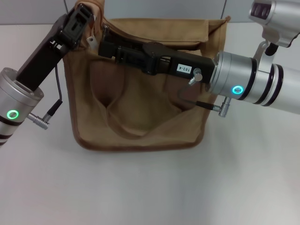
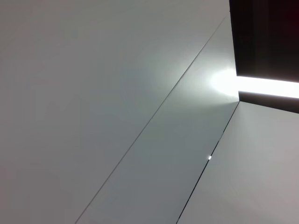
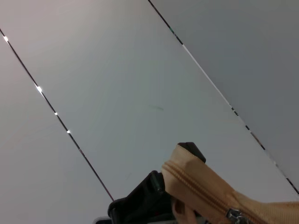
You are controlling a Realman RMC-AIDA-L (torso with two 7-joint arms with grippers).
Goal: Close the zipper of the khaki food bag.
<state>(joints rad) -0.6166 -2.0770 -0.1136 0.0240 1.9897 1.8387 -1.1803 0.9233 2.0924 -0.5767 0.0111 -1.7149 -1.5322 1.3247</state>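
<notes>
The khaki food bag (image 1: 140,103) stands on the white table, its front and a looped strap handle (image 1: 126,129) facing me. My left gripper (image 1: 83,18) is at the bag's top left corner, shut on the fabric end of the zipper; it also shows in the right wrist view (image 3: 145,203) as black fingers around that tan end. My right gripper (image 1: 100,47) reaches leftward along the bag's top, fingers part open at the left end, near the zipper's pull. The zipper (image 3: 201,191) runs tan with its silver pull tab (image 3: 233,215) close to the held end.
The white table (image 1: 150,187) stretches in front of and beside the bag. The right arm's silver wrist (image 1: 239,79) hangs over the bag's right side. The left wrist view shows only ceiling panels and a light strip (image 2: 266,86).
</notes>
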